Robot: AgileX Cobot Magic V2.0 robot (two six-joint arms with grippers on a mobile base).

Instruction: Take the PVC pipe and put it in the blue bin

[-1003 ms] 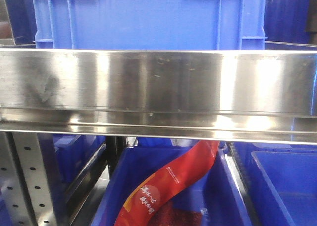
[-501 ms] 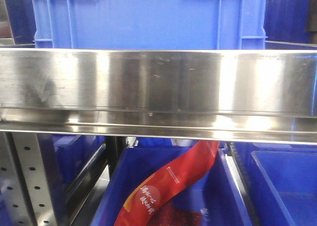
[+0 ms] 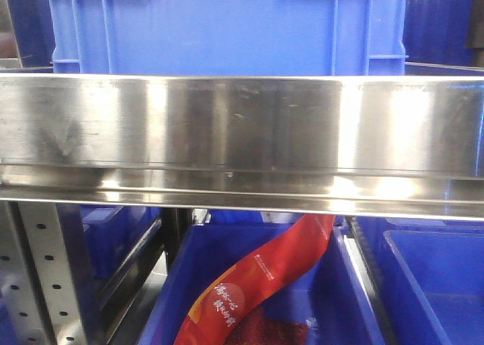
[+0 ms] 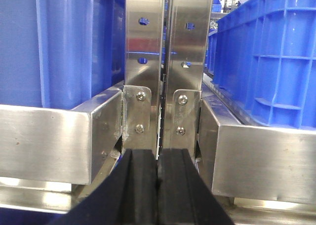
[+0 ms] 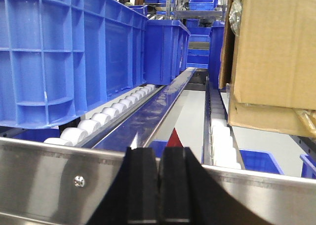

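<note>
We see a steel shelf rail running across the front view, with a blue crate standing on the shelf above it. Below, a red packet lies tilted in a lower crate. To the right, white rollers line a track beside a cardboard box.

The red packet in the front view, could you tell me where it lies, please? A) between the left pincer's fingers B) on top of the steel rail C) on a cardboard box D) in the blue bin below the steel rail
D: the red packet lies slanted in the blue bin beneath the steel rail, clear of both pincers.
</note>
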